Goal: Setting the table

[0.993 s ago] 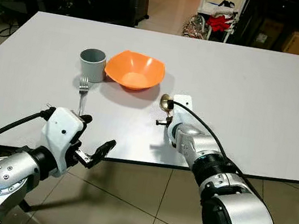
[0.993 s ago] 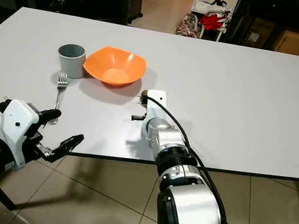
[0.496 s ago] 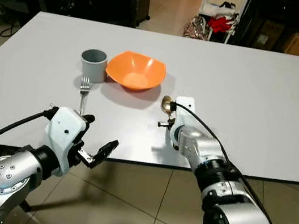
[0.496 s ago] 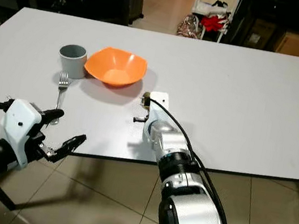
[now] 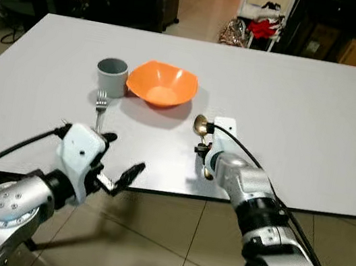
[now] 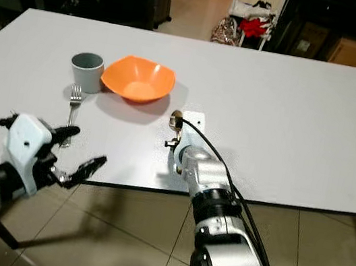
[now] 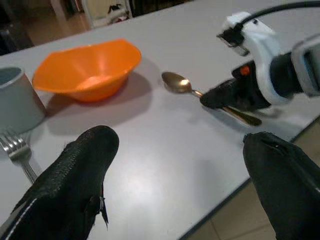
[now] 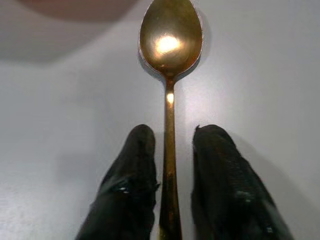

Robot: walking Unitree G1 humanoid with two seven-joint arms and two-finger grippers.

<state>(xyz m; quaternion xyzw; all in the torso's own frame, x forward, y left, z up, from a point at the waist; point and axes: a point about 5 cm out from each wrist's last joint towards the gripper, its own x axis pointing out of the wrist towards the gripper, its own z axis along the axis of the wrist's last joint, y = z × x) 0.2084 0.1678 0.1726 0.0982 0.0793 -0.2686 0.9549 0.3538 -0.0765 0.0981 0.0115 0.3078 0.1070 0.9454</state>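
From the left eye view I see my right pincer [image 5: 204, 150] low on the white counter [image 5: 317, 115] at centre frame, the silver forearm stretching up from the lower right with a black cable looped over the wrist. The gold spoon [image 5: 201, 129] lies under it, bowl pointing toward the orange bowl [image 5: 162, 84] in the upper middle. A grey cup [image 5: 111, 75] stands just left of that bowl, nearly touching it, and a fork [image 5: 100, 108] lies below the cup, tines toward it. My left pincer [image 5: 119, 168] hangs at the lower left, above the counter's near edge, fingers spread wide, the arm bent in from the corner.

The right eye view gives the same layout, the right arm reaching straight up the middle of the frame.

In the left wrist view the two black fingers [image 7: 75, 180] sit far apart at the lower corners. Between them the counter carries the orange bowl at upper left, the cup at the left edge, the fork's tines below it, and the spoon at centre with my right pincer across its handle at upper right.

In the right wrist view the two fingers [image 8: 131, 175] flank the spoon's handle closely, one each side, the bowl of the spoon at top centre. I cannot tell whether they press on the handle.
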